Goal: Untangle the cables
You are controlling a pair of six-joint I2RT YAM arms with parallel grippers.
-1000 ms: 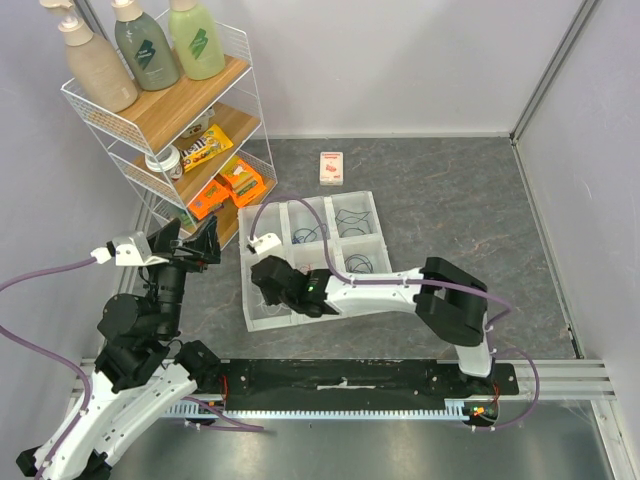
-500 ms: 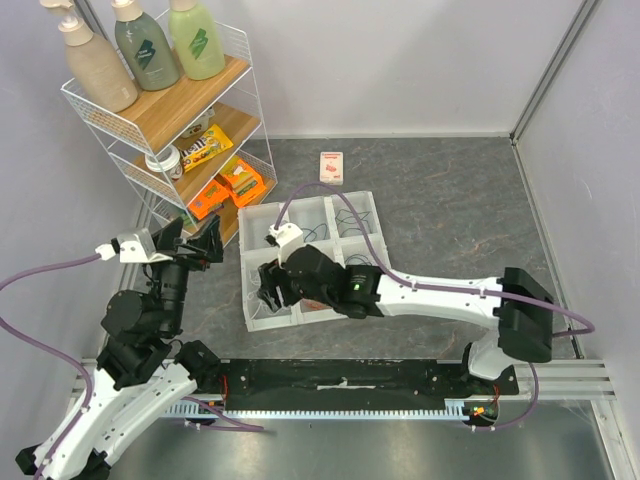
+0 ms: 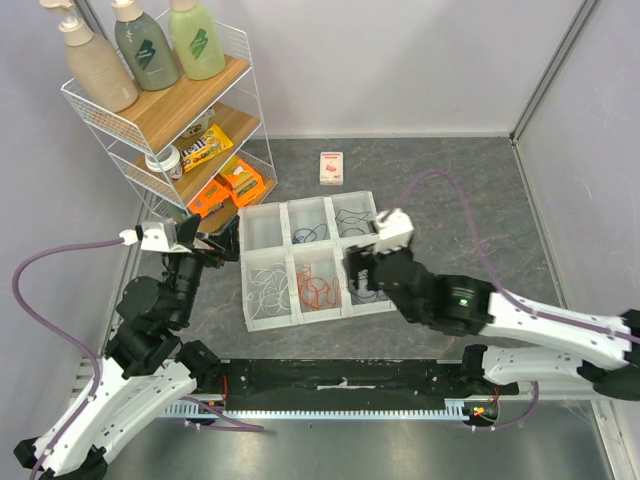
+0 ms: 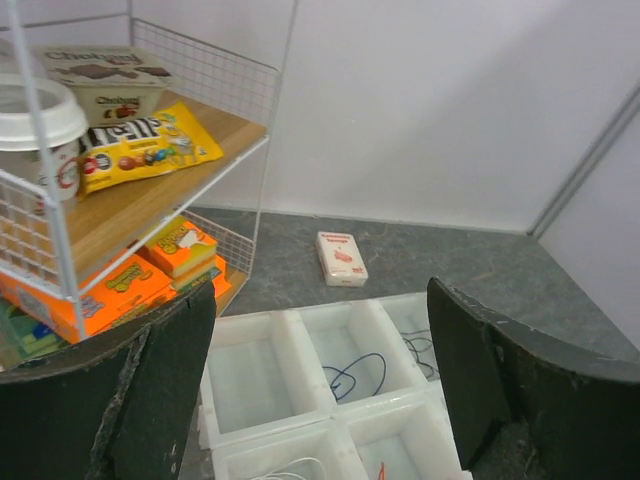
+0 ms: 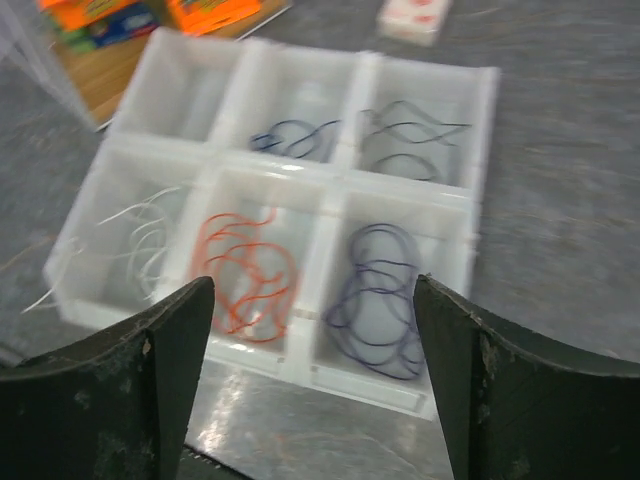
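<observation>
With the left gripper (image 4: 320, 335) and right gripper (image 5: 312, 300) both spread wide and empty, the white tray (image 5: 487, 130) holds one cable per compartment: white cable (image 5: 140, 235), orange cable (image 5: 245, 275) and blue-purple cable (image 5: 375, 300) in the near row, dark-blue cable (image 5: 295, 140) and black cable (image 5: 410, 140) behind.

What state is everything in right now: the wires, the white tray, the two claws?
white cable: loosely looped, own compartment
orange cable: bunched, own compartment
purple cable: looped, own compartment
dark blue cable: own compartment
black cable: own compartment
tray: one compartment empty
left gripper: open, empty
right gripper: open, empty
</observation>
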